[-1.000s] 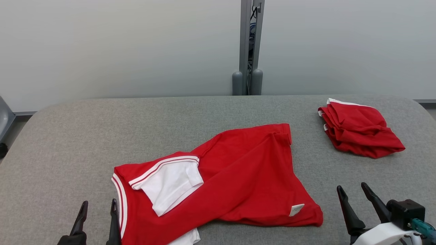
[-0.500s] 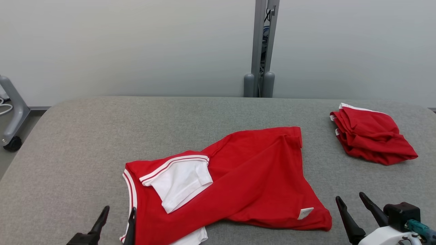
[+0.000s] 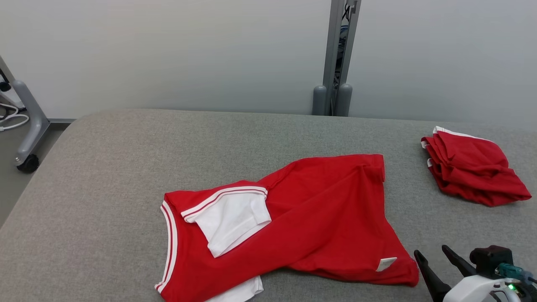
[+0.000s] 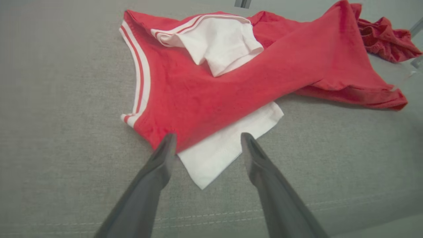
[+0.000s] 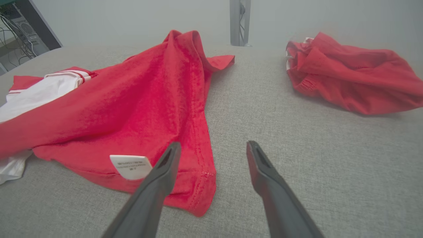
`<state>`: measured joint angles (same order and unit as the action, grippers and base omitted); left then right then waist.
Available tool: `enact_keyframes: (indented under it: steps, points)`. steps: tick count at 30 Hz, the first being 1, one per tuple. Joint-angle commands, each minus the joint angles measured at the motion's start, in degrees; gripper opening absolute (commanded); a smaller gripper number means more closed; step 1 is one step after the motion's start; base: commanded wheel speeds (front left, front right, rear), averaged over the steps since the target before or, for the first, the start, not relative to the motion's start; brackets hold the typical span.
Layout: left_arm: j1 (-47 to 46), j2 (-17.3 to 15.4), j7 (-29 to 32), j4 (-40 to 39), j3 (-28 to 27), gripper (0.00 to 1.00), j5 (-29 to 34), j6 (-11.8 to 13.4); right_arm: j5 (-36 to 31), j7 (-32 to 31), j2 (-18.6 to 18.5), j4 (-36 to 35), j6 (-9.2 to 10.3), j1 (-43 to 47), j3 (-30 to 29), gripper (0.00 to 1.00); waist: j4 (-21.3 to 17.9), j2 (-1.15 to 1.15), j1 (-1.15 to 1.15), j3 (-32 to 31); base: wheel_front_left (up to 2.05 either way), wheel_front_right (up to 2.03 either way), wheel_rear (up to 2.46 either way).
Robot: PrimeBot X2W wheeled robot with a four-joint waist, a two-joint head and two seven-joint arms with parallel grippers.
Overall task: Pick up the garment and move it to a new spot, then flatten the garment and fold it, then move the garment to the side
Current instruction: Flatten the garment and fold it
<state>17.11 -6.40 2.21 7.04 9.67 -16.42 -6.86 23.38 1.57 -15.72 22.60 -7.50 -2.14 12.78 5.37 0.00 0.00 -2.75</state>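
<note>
Leftward my view swung; left hand [image 4: 208,136], right hand [image 5: 214,143] gape released beside crumpled red-white shirt [image 3: 319,209] mid-frame on woven worktop [image 3: 126,167].

Matt red-and-white knit cloth garment [image 3: 302,218] on coarse grey woven fabric table [image 3: 126,167]; smooth grey metal post [image 3: 337,54].

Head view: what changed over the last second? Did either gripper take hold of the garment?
The camera swung left, so the whole picture slid right; the things themselves did not move. The right gripper now sits lower in view, nearer the red garment. Nothing was grasped: it and the left gripper stay open. The garment and the folded red pile lie unchanged on the table.
</note>
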Motion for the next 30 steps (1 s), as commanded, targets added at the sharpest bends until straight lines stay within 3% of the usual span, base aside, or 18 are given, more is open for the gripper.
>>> enact_keyframes:
  steps: [1, 15, 30]
  points:
    - [0.1, -0.5, 0.5, 0.8, 0.7, 1.0, -1.0, -0.4, 0.8, -0.6, -0.7, 0.7, 0.02, -1.0, 0.7, 1.0, 0.1, 0.0, 0.0, 0.3, 0.0, 0.0, 0.0]
    - [-4.2, -1.5, -1.8, 11.0, 4.2, 1.0, -6.1, -0.6, 4.5, -2.1, -2.5, 7.6, 0.02, -6.7, 7.0, 1.0, -0.2, 0.0, 0.0, 1.4, 0.0, 0.0, 0.0]
    - [-11.7, -1.4, -6.3, 23.3, 9.5, 1.0, -12.1, -0.6, 9.5, -1.2, -1.9, 17.6, 0.02, -11.8, 13.9, 1.0, 0.2, 0.0, 0.0, 2.0, 0.0, 0.0, 0.0]
